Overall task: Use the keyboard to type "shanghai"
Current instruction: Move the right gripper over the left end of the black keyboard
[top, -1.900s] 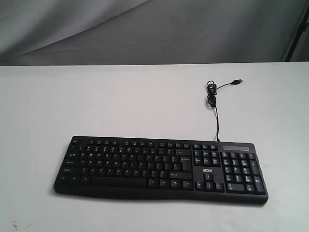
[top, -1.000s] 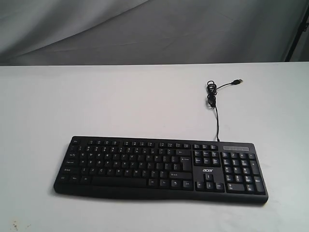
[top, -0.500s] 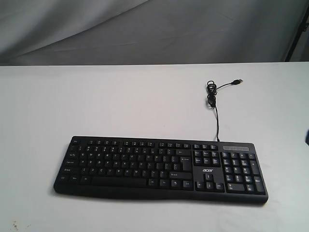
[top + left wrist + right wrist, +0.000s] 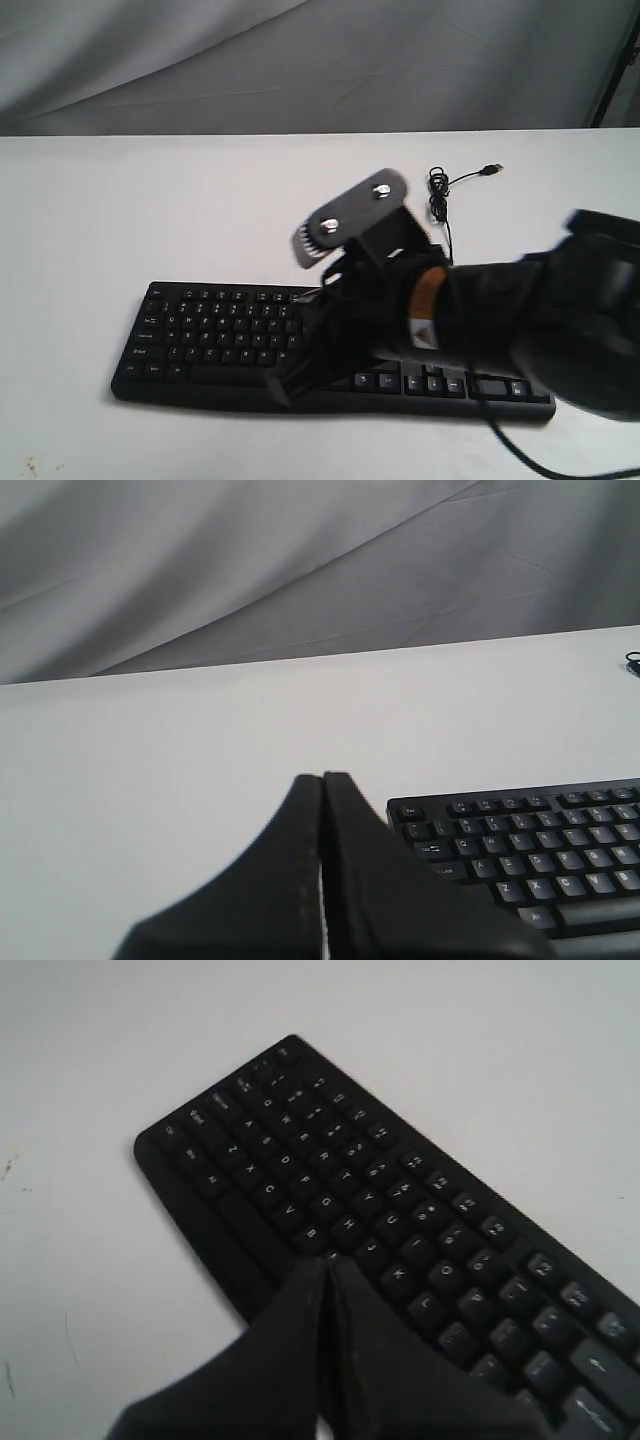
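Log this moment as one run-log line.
right gripper: shut, over letter keys of wide black plastic keyboard | left gripper: shut, away from keyboard | key contact: cannot tell

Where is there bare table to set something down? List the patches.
Free: the wide table stretch behind the keyboard, and the strip left of it. Crowded: the right arm covers the keyboard's right half, cable coiled behind.

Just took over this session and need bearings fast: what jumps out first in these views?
The big black right arm fills the exterior view's right side, covering much of the keyboard on the white table. The right pincer is shut, tips over the letter keys. The left pincer, also shut, hangs near the keyboard's left end.
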